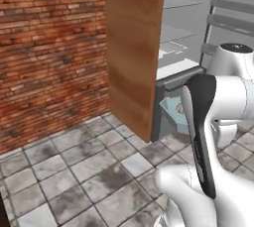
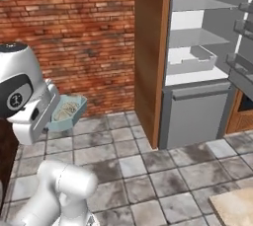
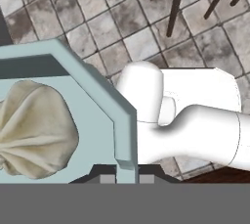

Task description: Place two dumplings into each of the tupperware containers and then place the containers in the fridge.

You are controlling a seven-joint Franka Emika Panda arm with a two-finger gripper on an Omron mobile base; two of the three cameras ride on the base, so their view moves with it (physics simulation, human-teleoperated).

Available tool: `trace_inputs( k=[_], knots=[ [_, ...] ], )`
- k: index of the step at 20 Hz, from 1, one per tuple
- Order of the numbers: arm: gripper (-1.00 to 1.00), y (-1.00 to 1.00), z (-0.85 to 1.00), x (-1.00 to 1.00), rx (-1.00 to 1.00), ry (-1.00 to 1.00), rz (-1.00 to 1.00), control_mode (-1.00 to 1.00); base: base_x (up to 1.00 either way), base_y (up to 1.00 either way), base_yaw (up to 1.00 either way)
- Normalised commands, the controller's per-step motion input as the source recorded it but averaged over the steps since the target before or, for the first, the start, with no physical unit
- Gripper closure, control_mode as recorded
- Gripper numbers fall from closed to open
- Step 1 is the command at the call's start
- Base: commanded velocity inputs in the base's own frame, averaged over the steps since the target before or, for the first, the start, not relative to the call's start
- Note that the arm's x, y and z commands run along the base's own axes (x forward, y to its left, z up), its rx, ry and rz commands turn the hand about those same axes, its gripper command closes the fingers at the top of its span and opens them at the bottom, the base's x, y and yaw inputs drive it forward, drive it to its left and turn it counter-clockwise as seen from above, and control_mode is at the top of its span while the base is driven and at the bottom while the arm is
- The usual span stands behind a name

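My white arm rises bent, wrist held high w/ claw (image 3: 127, 176) clamped on the rim of the shallow teal blue-grey tupperware tray (image 2: 75, 114), carried in the air over grey floor tiles (image 2: 148, 170) by the red brick wall (image 2: 74, 32). Pale beige pleated dumpling (image 3: 34, 130) sits inside, just left of my fingertips in the hand view. Further right, the open grey-shelved fridge (image 2: 197, 37) w/ brown wooden side, well apart from the tray.
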Motion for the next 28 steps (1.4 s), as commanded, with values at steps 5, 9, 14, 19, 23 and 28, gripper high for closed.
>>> trace_inputs(
  k=[5,9,14,19,23,28],
  knots=[
    [1.00,0.00,0.00,0.00,0.00,0.00,0.00,1.00,1.00,0.00,0.14],
    [1.00,0.00,0.00,0.00,0.00,0.00,0.00,1.00,1.00,0.05,0.09],
    [1.00,0.00,0.00,0.00,0.00,0.00,0.00,1.00,1.00,0.14,0.00],
    [1.00,0.00,0.00,0.00,0.00,0.00,0.00,1.00,0.83,0.00,0.16],
    [1.00,0.00,0.00,0.00,0.00,0.00,0.00,1.00,0.40,-0.27,0.53],
    [1.00,0.00,0.00,0.00,0.00,0.00,0.00,1.00,-0.01,-0.50,0.35]
  ],
)
